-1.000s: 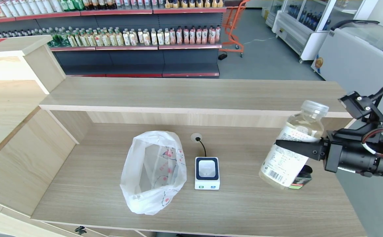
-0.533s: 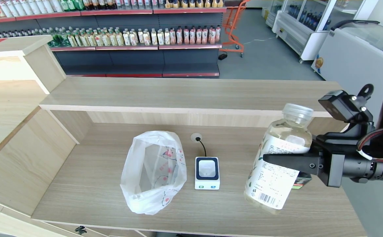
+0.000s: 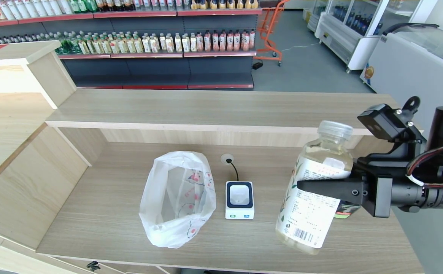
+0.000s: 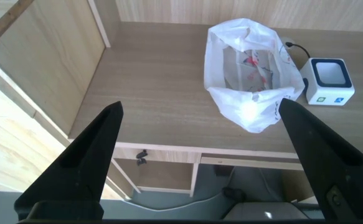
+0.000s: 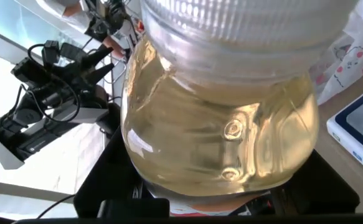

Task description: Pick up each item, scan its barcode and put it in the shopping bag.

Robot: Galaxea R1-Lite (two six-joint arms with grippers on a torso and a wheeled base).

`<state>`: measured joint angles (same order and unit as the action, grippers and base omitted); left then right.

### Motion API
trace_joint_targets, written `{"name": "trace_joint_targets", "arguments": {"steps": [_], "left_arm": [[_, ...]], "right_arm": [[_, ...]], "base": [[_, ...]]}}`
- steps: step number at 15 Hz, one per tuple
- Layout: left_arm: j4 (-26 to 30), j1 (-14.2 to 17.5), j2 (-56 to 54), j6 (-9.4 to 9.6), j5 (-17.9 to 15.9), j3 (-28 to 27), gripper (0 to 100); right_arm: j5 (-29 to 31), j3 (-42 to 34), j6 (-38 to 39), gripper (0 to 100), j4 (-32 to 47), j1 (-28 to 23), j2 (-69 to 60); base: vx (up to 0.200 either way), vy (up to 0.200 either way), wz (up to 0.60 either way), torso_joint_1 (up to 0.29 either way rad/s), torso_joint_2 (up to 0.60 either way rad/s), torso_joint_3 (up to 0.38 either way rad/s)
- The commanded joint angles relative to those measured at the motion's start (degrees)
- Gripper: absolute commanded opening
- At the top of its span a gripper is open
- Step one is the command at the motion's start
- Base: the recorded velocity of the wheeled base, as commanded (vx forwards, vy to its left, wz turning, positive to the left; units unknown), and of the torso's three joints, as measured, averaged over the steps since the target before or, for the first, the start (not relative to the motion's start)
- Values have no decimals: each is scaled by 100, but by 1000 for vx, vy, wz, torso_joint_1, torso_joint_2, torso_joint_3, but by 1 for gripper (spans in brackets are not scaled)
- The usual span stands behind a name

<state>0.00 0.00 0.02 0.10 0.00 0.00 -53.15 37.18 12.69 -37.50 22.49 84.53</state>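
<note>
My right gripper (image 3: 331,187) is shut on a clear bottle (image 3: 314,190) of pale yellow drink with a white label and a barcode near its base. It hangs tilted above the right part of the counter, to the right of the white scanner (image 3: 239,199). The bottle's shoulder (image 5: 221,124) is close up in the right wrist view, with the scanner (image 5: 358,127) beyond it. An open white shopping bag (image 3: 176,198) stands left of the scanner. My left gripper (image 4: 200,162) is open, high above the counter's front edge, looking down on the bag (image 4: 251,71) and scanner (image 4: 330,79).
A small dark item (image 3: 346,210) with a red and green band lies on the counter behind the held bottle. A raised wooden ledge (image 3: 221,110) runs along the back, and a side wall (image 3: 27,182) closes the left. The scanner's cable (image 3: 233,167) runs to a hole behind it.
The right arm has carried the bottle left and higher, toward the scanner, with its barcode end now nearer the counter's front.
</note>
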Motion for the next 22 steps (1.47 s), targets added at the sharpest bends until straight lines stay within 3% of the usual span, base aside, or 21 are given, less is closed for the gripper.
{"name": "trace_joint_targets", "arguments": {"steps": [1, 5, 14, 16, 19, 22], "left_arm": [[0, 0, 6, -1, 0, 0, 100], [0, 0, 6, -1, 0, 0, 100], [0, 0, 6, -1, 0, 0, 100], [0, 0, 6, -1, 0, 0, 100], [0, 0, 6, -1, 0, 0, 100], [0, 0, 6, -1, 0, 0, 100]], "right_arm": [[-2, 8, 5, 0, -3, 62, 2], [7, 26, 155, 0, -3, 265, -15], [50, 79, 84, 0, -38, 185, -24], [59, 79, -1023, 0, -38, -474, 275], [42, 211, -3765, 0, -56, -1555, 1277], [33, 351, -4890, 0, -952, -1669, 2235]], "base": [[0, 0, 0, 0, 0, 0], [0, 0, 0, 0, 0, 0], [0, 0, 0, 0, 0, 0], [0, 0, 0, 0, 0, 0], [0, 0, 0, 0, 0, 0], [0, 0, 0, 0, 0, 0]]}}
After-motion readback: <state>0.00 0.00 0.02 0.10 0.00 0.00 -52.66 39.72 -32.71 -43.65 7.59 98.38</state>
